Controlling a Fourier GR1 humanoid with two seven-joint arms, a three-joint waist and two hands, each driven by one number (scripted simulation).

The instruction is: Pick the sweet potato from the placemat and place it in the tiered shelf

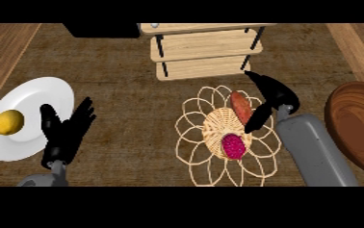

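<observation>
Nearest to us in the head view are our two grey arms, coming up from the bottom edge. Our left hand (65, 128) shows at about 8 o'clock. Its fingers are straight and spread, pointing up. It holds nothing and is just resting beside the white plate (43, 97). A yellow fruit (10, 122), maybe a lemon, sits on that plate at 9 o'clock.

Our right hand (274, 97) is at about 3 o'clock. Its fingers are long and fairly straight, some pointing up toward the shelf and one pointing down along the side of the sweet potato (241, 107). The hand is touching or just beside the sweet potato, on its right side, but the fingers are not curled round it yet. We think it has hold of nothing so far.

The sweet potato lies on the placemat (227, 135), a woven round mat with loopy petals, just right of the middle. A dark pink thing (234, 145) lies on the mat too, at 6 o'clock from the sweet potato.

The tiered shelf (204, 49) stands at 12 o'clock, made of pale wood with black posts. We see nothing on its boards. A brown wooden bowl (348, 121) peeks in at the right edge.

So we judge the job is only starting. We still need to grab the sweet potato, lift it, and put it in the shelf.
</observation>
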